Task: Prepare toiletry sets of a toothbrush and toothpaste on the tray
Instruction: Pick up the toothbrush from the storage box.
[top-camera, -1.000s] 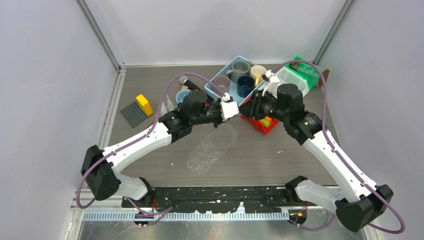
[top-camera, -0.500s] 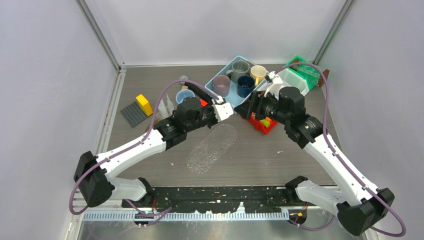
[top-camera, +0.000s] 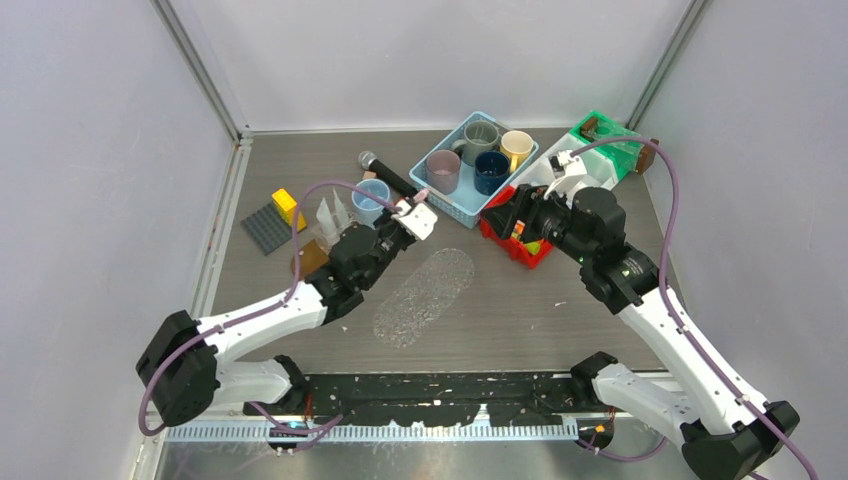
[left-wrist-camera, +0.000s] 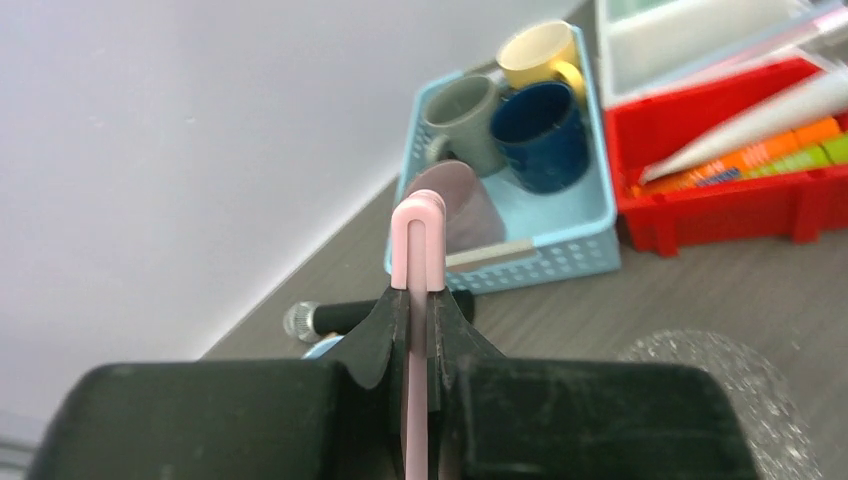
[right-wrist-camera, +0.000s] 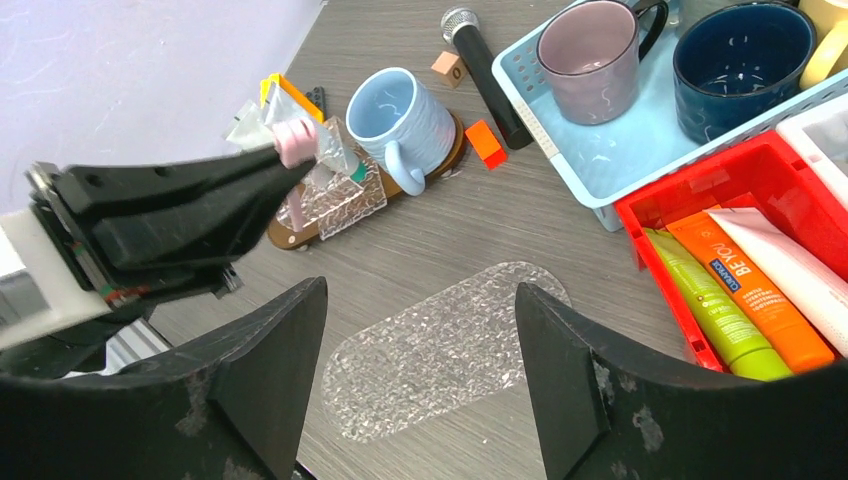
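My left gripper (left-wrist-camera: 418, 300) is shut on a pink toothbrush (left-wrist-camera: 417, 245), which sticks up past the fingertips. From above, that gripper (top-camera: 410, 207) hangs left of the blue basket, beyond the far end of the clear, textured oval tray (top-camera: 425, 295). My right gripper (right-wrist-camera: 420, 330) stands open and holds nothing, beyond the tray (right-wrist-camera: 440, 350) and to its right. In the top view it (top-camera: 502, 214) is by the red bin (top-camera: 515, 248). Green, orange and white toothpaste tubes (right-wrist-camera: 745, 300) lie in that bin. The right wrist view also catches the left gripper (right-wrist-camera: 285, 165) with the pink toothbrush (right-wrist-camera: 295, 140).
A blue basket (top-camera: 452, 197) holds several mugs. A black microphone (top-camera: 385, 172), a light blue mug (top-camera: 368, 195) and a clear holder (top-camera: 330, 215) sit left of it. A yellow block (top-camera: 288, 205) and grey plate (top-camera: 265, 228) lie far left. Green (top-camera: 610, 135) and white (top-camera: 545, 170) bins stand back right.
The right gripper has opened and drawn back to the right. The left gripper, still shut on the pink toothbrush, has pulled away to the left.
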